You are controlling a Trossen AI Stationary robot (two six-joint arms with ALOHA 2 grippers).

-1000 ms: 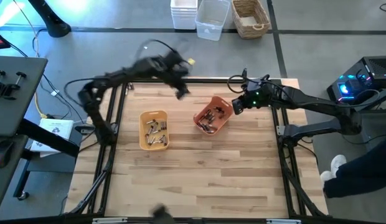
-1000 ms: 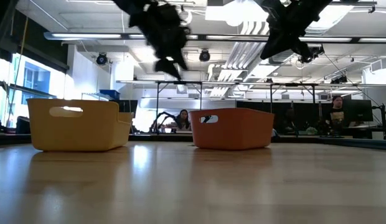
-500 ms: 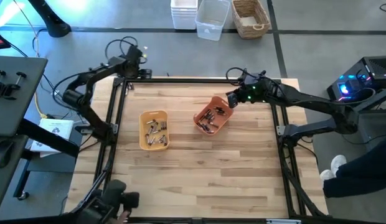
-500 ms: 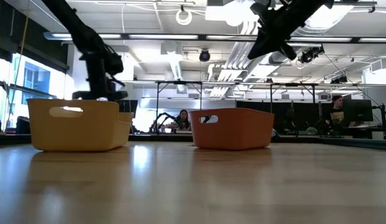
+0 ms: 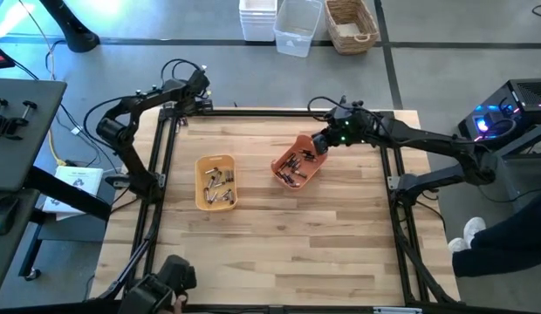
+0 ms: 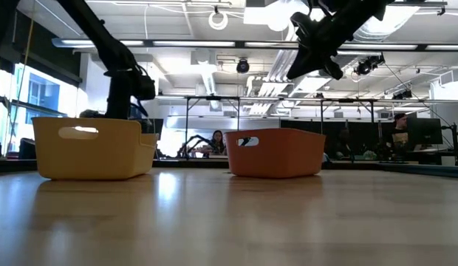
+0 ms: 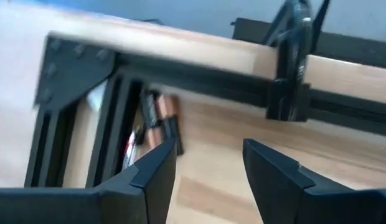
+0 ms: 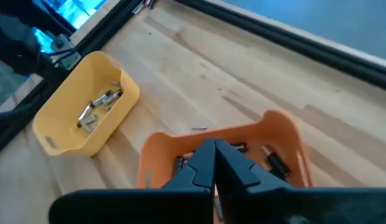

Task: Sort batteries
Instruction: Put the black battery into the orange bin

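We see the left pincer point(image 7: 208, 165) open and empty at the table's point(image 5: 279, 244) far corner; the right pincer point(image 8: 215, 163), shut and empty, hovers over batteries point(image 5: 297, 164) in the orange tray point(image 5: 312, 146); more lie in the yellow tray point(image 5: 203, 166).

**Room Around the Wooden Table**

Looked out from the wooden table point(image 5: 279, 253) onto plain grey floor point(image 5: 445, 52). Found, just past the table's far edge, a white bin point(image 5: 257, 19), a clear plastic bin point(image 5: 297, 26) and a wicker basket point(image 5: 352, 24) side by side. Noted a dark desk point(image 5: 13, 131) left of the table and a blue-lit computer case point(image 5: 506, 109) to its right. Saw, well beyond the table, bright windows point(image 6: 37, 96), ceiling lamps point(image 6: 221, 16), monitors point(image 6: 425, 133) and a seated person point(image 6: 216, 140).
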